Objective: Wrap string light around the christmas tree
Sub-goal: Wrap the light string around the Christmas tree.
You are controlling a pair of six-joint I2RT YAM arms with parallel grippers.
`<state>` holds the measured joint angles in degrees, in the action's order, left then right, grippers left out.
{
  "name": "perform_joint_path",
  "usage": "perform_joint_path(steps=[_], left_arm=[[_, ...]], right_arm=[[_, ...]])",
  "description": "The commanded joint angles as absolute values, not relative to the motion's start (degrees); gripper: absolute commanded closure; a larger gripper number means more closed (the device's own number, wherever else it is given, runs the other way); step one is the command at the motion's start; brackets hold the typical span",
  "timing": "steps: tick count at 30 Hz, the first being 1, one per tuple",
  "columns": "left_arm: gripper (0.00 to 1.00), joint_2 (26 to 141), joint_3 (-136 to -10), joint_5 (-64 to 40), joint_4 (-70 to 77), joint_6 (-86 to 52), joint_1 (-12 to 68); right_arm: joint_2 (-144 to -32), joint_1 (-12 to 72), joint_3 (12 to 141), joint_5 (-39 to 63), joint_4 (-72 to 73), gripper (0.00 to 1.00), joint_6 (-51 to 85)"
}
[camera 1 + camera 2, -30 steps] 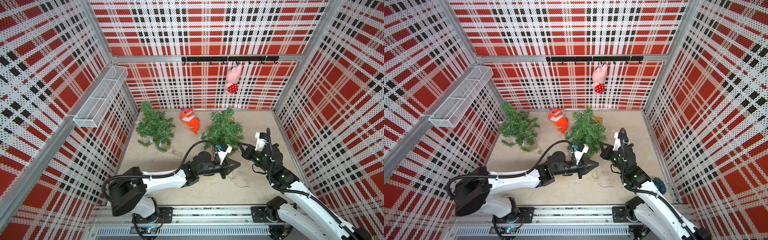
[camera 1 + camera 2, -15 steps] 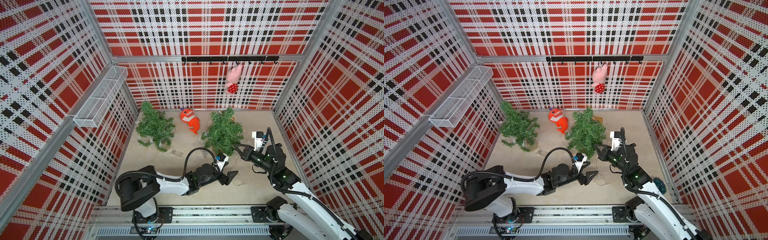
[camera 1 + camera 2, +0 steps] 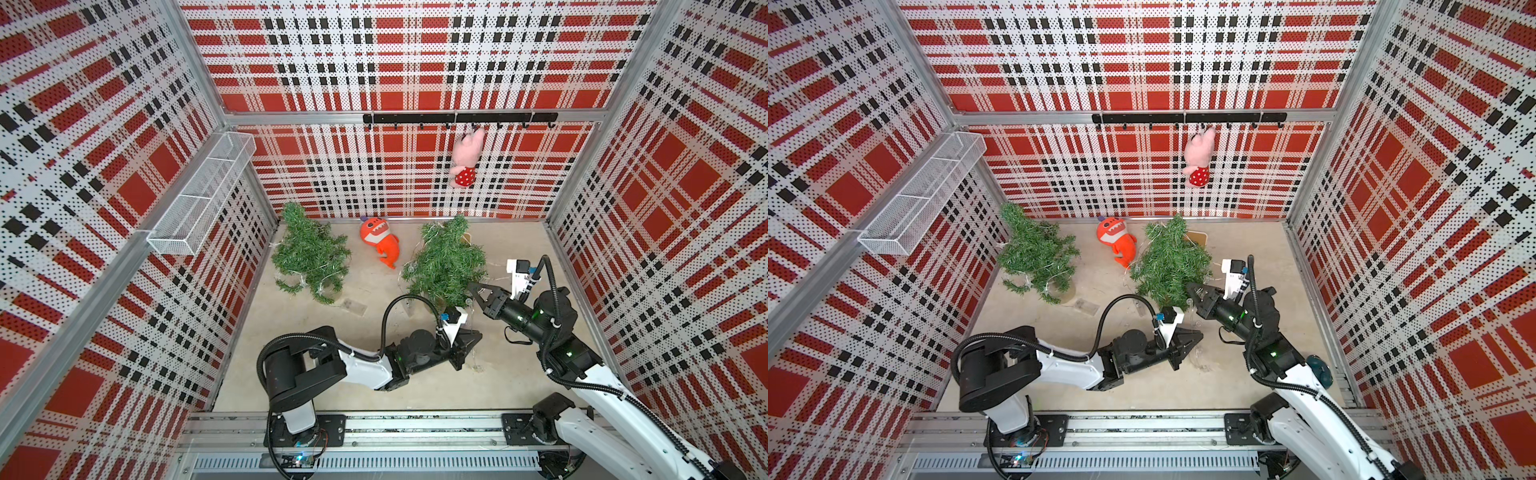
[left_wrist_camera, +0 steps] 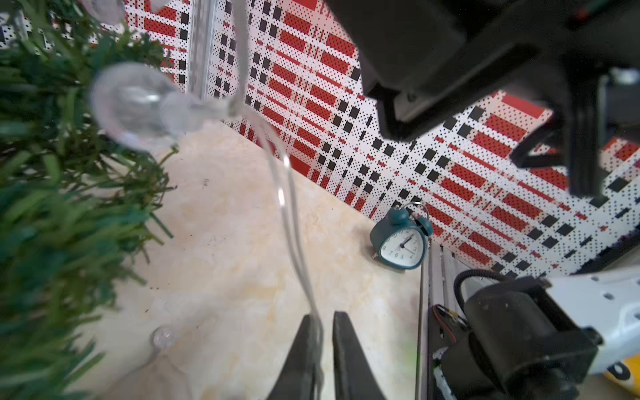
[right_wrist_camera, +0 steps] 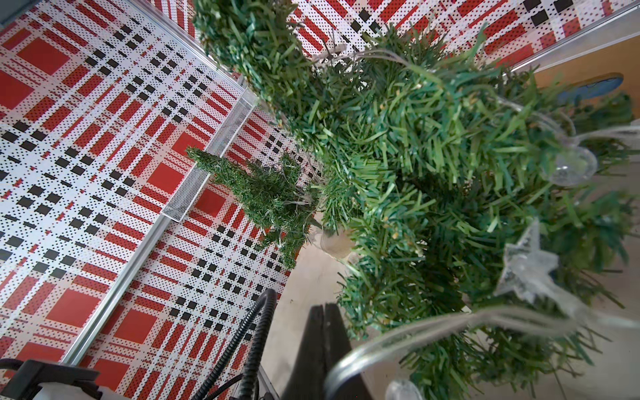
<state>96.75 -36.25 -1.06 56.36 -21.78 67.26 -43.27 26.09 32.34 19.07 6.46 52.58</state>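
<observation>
The christmas tree (image 3: pixel 446 262) (image 3: pixel 1169 262) stands at the back of the floor, with string light bulbs among its branches (image 5: pixel 571 166). A clear star (image 5: pixel 526 273) hangs on its near side. My left gripper (image 4: pixel 320 317) (image 3: pixel 473 345) is low over the floor in front of the tree. Its jaws are almost together on the string light's clear wire (image 4: pixel 291 221), which rises to a round bulb (image 4: pixel 135 104). My right gripper (image 5: pixel 323 306) (image 3: pixel 471 286) is shut at the tree's lower right branches. A loop of wire crosses one finger; I cannot tell whether it is pinched.
A second green tree (image 3: pixel 309 253) with lights stands at back left, and an orange shark plush (image 3: pixel 380 243) lies between the trees. A teal alarm clock (image 4: pixel 401 244) sits by the right wall. A pink plush (image 3: pixel 465 160) hangs from the hook rail, and a wire basket (image 3: pixel 203 195) is on the left wall.
My left gripper opened wide near the floor and has closed again on the wire. The right gripper has shifted slightly towards the tree and stays shut.
</observation>
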Motion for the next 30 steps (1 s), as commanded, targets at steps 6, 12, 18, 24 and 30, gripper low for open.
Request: perform_joint_path(steps=[6,12,18,24,30], left_arm=[[1.00,72.88,-29.23,-4.17,34.07,-32.40,58.88],[1.00,56.53,-31.11,-4.50,12.16,-36.22,44.70],[1.00,55.30,-41.58,-3.68,0.45,-33.41,36.31],[1.00,63.03,-53.28,0.63,-5.01,-29.33,33.31],[1.00,69.78,-64.20,7.31,-10.53,-24.66,31.64]], right_arm=[[-47.34,27.06,33.03,18.68,10.03,1.00,53.52],[-48.29,27.91,33.02,16.99,6.19,0.43,50.69],[-45.31,26.41,36.13,12.64,-1.63,0.28,44.56],[-44.38,24.03,42.10,9.51,-11.62,0.18,37.90],[-45.61,19.74,48.82,9.47,-17.06,0.16,29.14]])
